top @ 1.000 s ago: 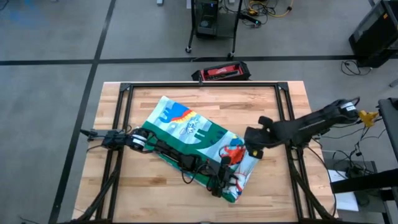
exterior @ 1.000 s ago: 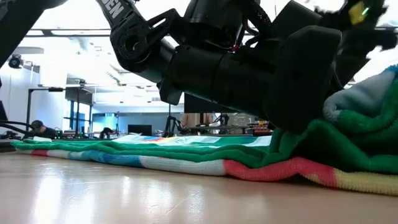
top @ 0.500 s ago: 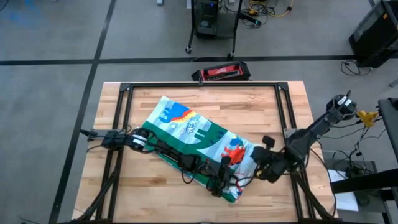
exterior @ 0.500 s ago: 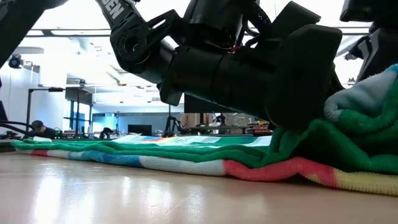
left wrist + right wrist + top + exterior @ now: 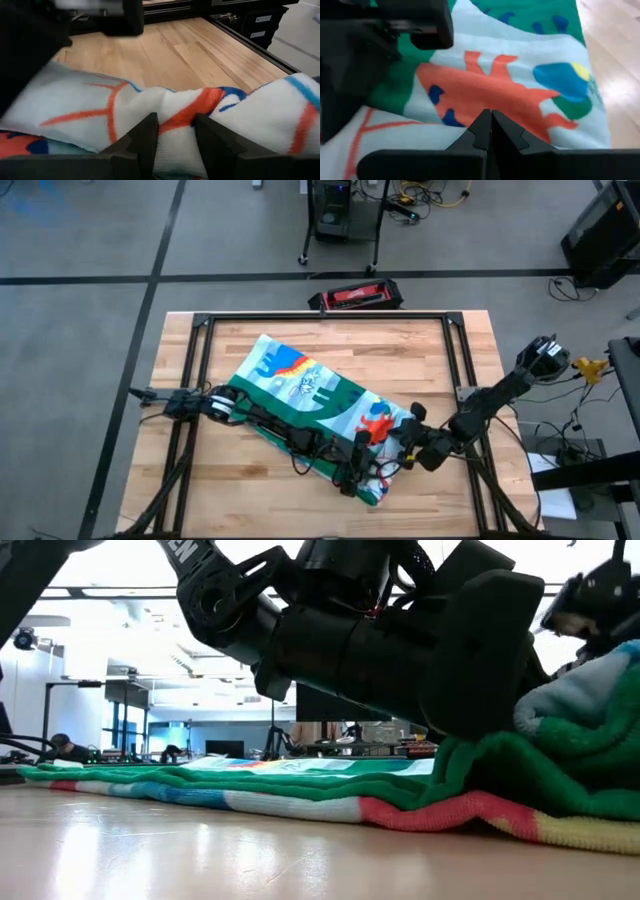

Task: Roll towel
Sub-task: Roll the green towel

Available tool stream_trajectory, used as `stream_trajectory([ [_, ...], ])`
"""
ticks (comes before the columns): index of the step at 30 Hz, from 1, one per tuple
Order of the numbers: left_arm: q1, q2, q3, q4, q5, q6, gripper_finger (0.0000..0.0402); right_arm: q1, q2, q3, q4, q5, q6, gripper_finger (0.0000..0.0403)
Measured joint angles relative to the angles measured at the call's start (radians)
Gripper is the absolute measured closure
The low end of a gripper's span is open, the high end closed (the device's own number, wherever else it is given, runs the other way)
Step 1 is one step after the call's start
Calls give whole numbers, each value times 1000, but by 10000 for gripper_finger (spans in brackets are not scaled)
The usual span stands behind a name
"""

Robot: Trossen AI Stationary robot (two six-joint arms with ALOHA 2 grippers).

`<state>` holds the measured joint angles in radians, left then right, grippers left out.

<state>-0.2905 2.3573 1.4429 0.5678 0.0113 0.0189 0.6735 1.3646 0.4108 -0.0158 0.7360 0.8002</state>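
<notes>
High view: the towel [image 5: 315, 417] lies slantwise across the middle of the bench [image 5: 430, 350], one end reaching toward the far left part of the bench and the other, bunched into a thick fold, near the front edge toward the right. Its striped dinosaur face is up, with a green band along its near long side. The left gripper [image 5: 362, 470] sits on that bunched end, its arm stretched over the cloth from the bench's left edge. From the left wrist view its two fingers [image 5: 145, 137] pinch a ridge of white and orange towel [image 5: 200, 107] between them, grasping the cloth. The right gripper [image 5: 408, 452] comes in from the right edge and rests just beside the same bunched end; in the right wrist view its fingers [image 5: 482, 131] are clenched together, tips touching, with an orange dinosaur print right beneath them.
</notes>
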Motion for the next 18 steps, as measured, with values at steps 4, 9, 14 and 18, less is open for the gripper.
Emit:
stream_trajectory([
  [4,0,-7,0,-10,0,-2,283,0,45,-4,18,35,18,403],
  [9,-4,-36,-2,-26,-1,-3,283,-2,88,-4,45,66,18,403],
  [14,-36,-70,-2,-41,-10,2,283,-1,131,-4,65,100,19,403],
  [18,-76,-85,-1,-90,-94,8,283,-1,162,-4,68,122,46,403],
])
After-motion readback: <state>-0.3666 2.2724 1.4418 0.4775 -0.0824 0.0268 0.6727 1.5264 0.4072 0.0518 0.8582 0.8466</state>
